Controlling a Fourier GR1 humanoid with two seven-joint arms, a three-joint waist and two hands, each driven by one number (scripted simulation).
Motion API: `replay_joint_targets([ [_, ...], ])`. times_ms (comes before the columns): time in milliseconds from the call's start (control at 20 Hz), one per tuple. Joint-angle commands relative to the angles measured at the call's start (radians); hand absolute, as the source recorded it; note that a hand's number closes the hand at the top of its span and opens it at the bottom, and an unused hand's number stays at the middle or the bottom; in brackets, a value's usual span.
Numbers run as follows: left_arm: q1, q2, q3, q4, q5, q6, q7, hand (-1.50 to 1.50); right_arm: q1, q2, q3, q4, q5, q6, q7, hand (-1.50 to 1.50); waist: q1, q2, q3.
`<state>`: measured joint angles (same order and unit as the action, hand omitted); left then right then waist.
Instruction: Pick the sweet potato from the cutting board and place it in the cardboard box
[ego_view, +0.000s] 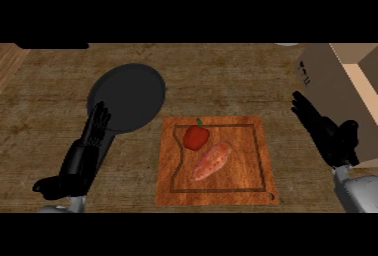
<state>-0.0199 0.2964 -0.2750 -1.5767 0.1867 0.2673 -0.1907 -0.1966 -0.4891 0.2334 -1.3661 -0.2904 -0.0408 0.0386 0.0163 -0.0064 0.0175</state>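
The potato (212, 161) lies on the board (215, 196), just below and touching a red pepper (196, 136). A grasp that lands high could catch or nudge that pepper instead. The right hand (325, 132), right of the board, is open with straight fingers and holds nothing; the left hand (83, 155), left of the board, is open too, over a dark pan (131, 95). The box (332, 85) runs off the frame, its inside mostly unseen.

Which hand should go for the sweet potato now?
Right hand, probably: it is open beside the cardboard box, where the sweet potato must go. The left hand lies over the dark pan, farther from the box.
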Motion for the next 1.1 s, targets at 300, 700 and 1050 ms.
replay_joint_targets([
  [300, 0.067, 0.068, 0.132, 0.020, 0.116, -0.006, 0.161, 0.00, 0.132, 0.003, -0.118, -0.104, 0.296, -0.575, 0.072, -1.50, -0.107, -0.015, -0.042],
  [700, 0.082, 0.144, 0.193, -0.019, 0.221, -0.091, 0.270, 0.00, 0.258, 0.269, 0.107, -0.438, 0.619, -0.963, -0.056, -1.50, -0.059, -0.017, -0.028],
  [1050, 0.046, 0.170, 0.213, -0.044, 0.238, -0.098, 0.313, 0.00, 0.424, 0.176, 0.222, -0.345, 0.851, -0.797, 0.281, -1.50, -0.039, 0.006, -0.036],
])
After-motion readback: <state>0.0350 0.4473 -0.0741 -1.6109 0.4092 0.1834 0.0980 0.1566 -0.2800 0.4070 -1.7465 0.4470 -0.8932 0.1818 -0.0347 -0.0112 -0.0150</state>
